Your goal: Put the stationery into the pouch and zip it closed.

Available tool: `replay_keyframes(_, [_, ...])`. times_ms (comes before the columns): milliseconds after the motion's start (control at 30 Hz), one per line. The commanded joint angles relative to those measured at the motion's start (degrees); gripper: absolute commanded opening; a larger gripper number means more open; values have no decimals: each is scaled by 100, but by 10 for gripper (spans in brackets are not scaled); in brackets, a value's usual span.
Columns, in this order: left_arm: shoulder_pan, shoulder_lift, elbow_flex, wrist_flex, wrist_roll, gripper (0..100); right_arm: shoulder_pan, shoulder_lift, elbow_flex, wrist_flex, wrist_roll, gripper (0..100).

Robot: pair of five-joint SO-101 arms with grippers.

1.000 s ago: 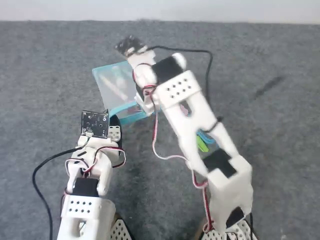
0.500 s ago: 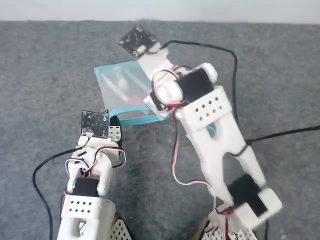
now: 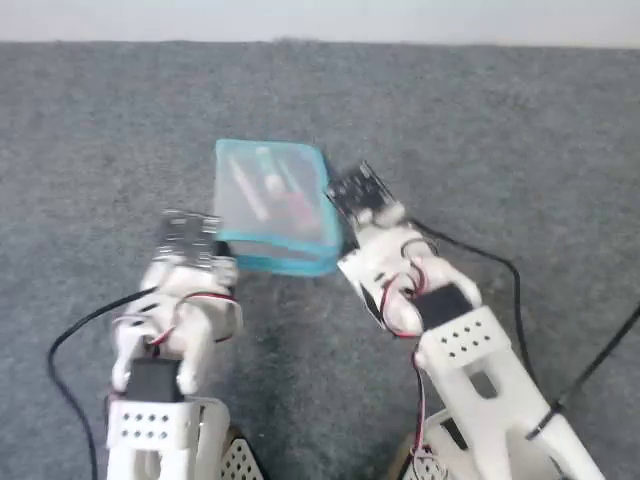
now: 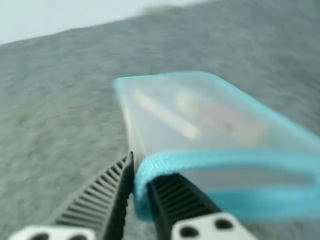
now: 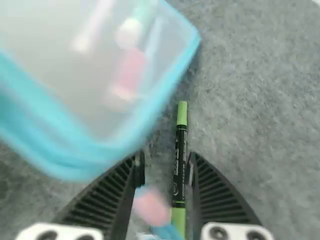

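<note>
In the high view you see the pouch point(image 3: 275, 205) held up above the grey table point(image 3: 520, 130), a little left of the centre of the frame. It is translucent with a blue edge. Inside it there is some stationery point(image 3: 290, 200), partly red and partly green, but too blurred to name piece by piece.

Your left gripper point(image 4: 140, 192) is at the lower left corner of the pouch in the high view. Its fingers are closed on the blue edge there, and the edge is pinched between them.

Your right gripper point(image 5: 164, 170) is just beside the lower right corner of the pouch in the high view. Its fingers stand apart. A green pen point(image 5: 179, 145) lies on the table between them, close to one finger and with a gap to the other. The pen is outside the pouch, just beside its edge. Near the base of the fingers there is something pink point(image 5: 150, 207), too blurred for you to tell what it is.
</note>
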Motion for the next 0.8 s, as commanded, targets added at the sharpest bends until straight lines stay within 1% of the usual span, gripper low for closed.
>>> replay_keyframes(0, [-563, -730, 338, -774, 413, 10, -136, -382, 466, -356, 123, 140])
replay_keyframes(67, [0, -809, 778, -1002, 378, 10, -251, -382, 580, -382, 123, 140])
replay_keyframes(133, [677, -818, 989, -958, 158, 10, -347, -382, 642, -374, 123, 140])
replay_keyframes(167, [897, -818, 989, -879, 44, 10, -374, -382, 677, -374, 123, 140])
replay_keyframes(200, [888, -862, 927, -818, -9, 10, -382, -382, 721, -374, 123, 140])
replay_keyframes(233, [668, -862, 813, -800, 0, 10, -374, -382, 747, -374, 123, 140])
replay_keyframes(333, [-273, -818, 664, -870, 387, 10, -347, -382, 765, -356, 123, 140])
replay_keyframes(400, [-387, -844, 840, -1020, 501, 10, -356, -382, 765, -347, 123, 140])
replay_keyframes(500, [-18, -862, 1068, -1248, 273, 10, -347, -382, 835, -391, 123, 140])
replay_keyframes(533, [-123, -862, 1024, -1301, 193, 10, -347, -382, 853, -391, 123, 140])
replay_keyframes(600, [-677, -853, 831, -1345, 193, 11, -356, -382, 870, -391, 123, 140])
replay_keyframes(633, [-923, -826, 804, -1371, 334, 11, -356, -382, 870, -391, 123, 140])
replay_keyframes(667, [-1011, -818, 831, -1371, 545, 11, -356, -382, 870, -391, 123, 140])
replay_keyframes(700, [-879, -818, 892, -1363, 695, 11, -356, -382, 870, -400, 123, 140])
replay_keyframes(767, [-325, -818, 1033, -1345, 527, 11, -356, -382, 870, -400, 123, 140])
